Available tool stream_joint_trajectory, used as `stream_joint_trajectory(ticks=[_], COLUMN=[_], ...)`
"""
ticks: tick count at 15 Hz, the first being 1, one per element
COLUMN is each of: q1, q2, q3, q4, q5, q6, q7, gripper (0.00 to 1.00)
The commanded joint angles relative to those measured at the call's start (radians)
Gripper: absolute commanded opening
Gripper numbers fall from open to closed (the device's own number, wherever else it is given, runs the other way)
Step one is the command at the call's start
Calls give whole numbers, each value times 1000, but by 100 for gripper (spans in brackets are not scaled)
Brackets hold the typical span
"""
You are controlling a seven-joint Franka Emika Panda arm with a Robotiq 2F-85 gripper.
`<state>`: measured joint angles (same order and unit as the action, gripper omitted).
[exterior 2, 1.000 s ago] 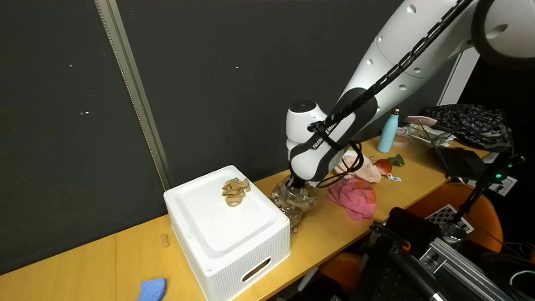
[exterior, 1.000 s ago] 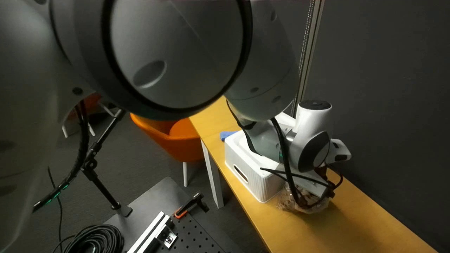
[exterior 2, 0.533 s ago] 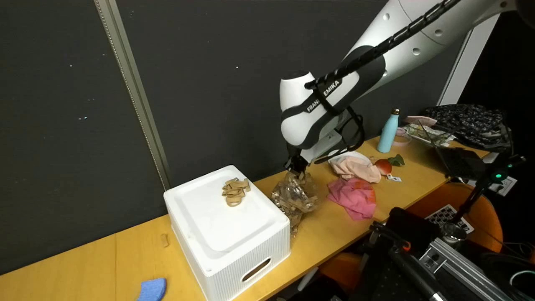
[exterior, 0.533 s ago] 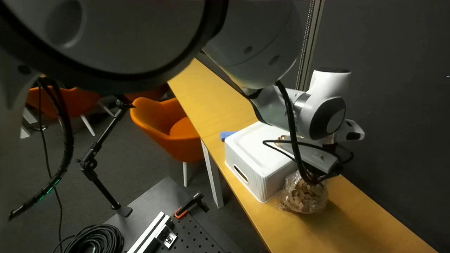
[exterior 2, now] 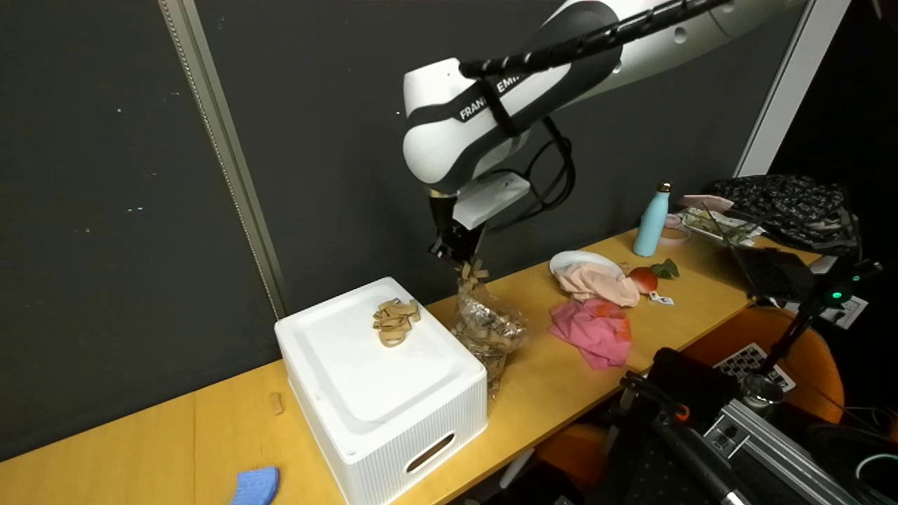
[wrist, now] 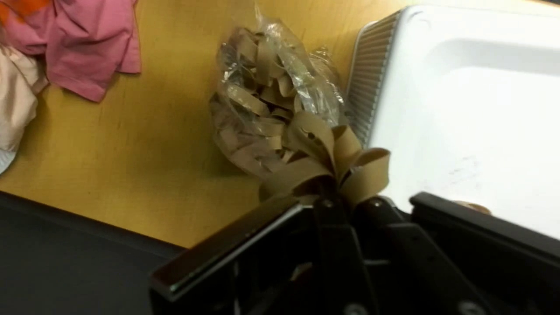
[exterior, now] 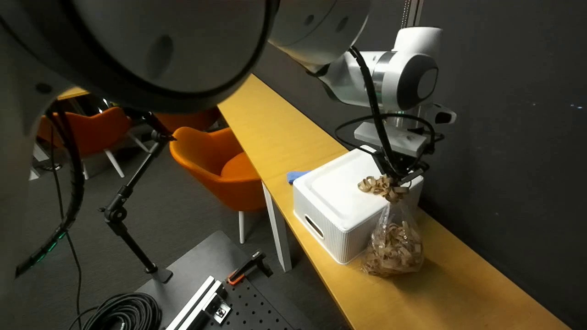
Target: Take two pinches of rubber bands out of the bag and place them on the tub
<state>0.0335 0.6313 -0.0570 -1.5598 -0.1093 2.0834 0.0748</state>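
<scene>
My gripper (wrist: 341, 199) is shut on a bunch of tan rubber bands (wrist: 328, 148); their loops fan out beyond the fingertips. In the exterior views the gripper (exterior: 399, 176) (exterior 2: 459, 252) is above the clear plastic bag (exterior: 394, 250) (exterior 2: 491, 330), beside the tub. The bag also shows in the wrist view (wrist: 267, 100), with many bands inside. The held bands (exterior 2: 475, 272) are at the bag's top; whether they still touch it I cannot tell. The white tub (exterior 2: 365, 379) stands against the bag, its flat top up. A small pile of bands (exterior 2: 394, 322) lies on that top.
A dark wall (exterior 2: 337, 140) runs close behind the table. A pink cloth (exterior 2: 595, 333), a pale cloth on a white plate (exterior 2: 589, 259) and a light blue bottle (exterior 2: 652, 221) stand beyond the bag. A blue cloth (exterior 2: 255, 485) and a stray tan piece (exterior 2: 276, 402) lie beside the tub.
My gripper has risen out of the bag and shifted toward the tub, with a bunch of bands now visible in it. The bag's top has stretched upward. The pile on the tub is unchanged.
</scene>
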Motion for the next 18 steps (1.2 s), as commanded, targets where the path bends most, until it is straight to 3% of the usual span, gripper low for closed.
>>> stream_joint_trajectory(ticks=[1,12,13,14,16,18], q1=[20,75,83,90,100,106], q2=[97,374,387,398,417,433], q3=[37,78,77,75,74,75], q4=[174,526,546,564,594,619], q5=[13,-1,-2,-4,-6,-7], q6=[-126,-313,-329,-334,-344,-341], q7=[-12,-105,-106,-104,-109,-121], gripper=[2,2,8,33,36,50])
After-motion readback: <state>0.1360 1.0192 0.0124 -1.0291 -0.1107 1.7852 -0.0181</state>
